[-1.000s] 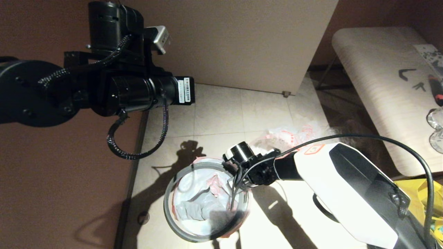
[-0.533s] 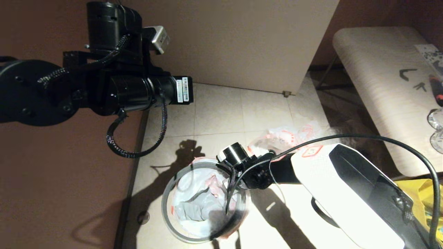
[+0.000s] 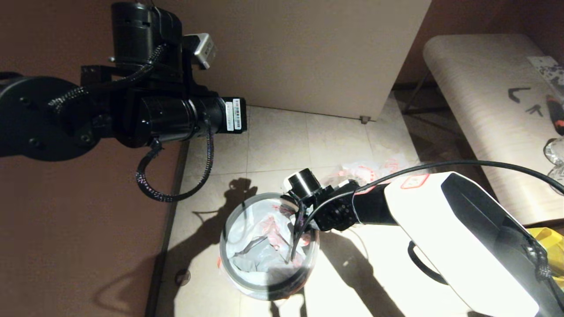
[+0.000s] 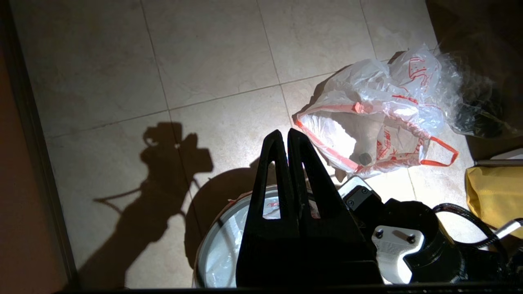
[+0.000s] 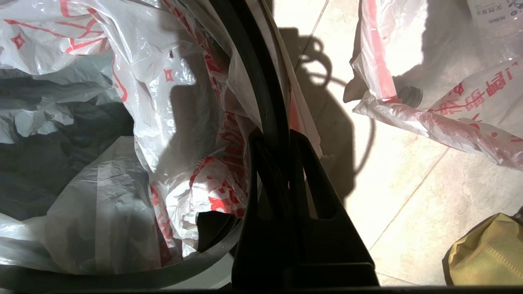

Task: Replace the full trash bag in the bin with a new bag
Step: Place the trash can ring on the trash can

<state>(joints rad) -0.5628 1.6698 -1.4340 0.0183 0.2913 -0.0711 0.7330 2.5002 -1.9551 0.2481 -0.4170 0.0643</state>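
The bin (image 3: 229, 268), round with a grey rim ring (image 5: 122, 277), stands on the tiled floor. The new bag (image 3: 260, 246), limp white plastic with red print, lines its inside (image 5: 122, 122). My right gripper (image 3: 293, 253) reaches down at the bin's right side, and its fingers (image 5: 273, 136) are shut on the rim there, over the bag's edge. The full trash bag (image 3: 365, 169) lies on the floor just beyond the bin, a bottle cap showing through (image 4: 380, 122). High above the bin (image 4: 208, 245), my left gripper (image 4: 284, 132) is shut on nothing.
A yellow bag (image 3: 548, 240) lies on the floor at the right, near my right arm. A pale bench (image 3: 476, 110) with small tools stands farther right. A beige cabinet (image 3: 308, 57) closes the back and a brown wall runs along the left.
The bin has slid to the right and slightly away, together with my right gripper on its rim. The left arm has barely moved.
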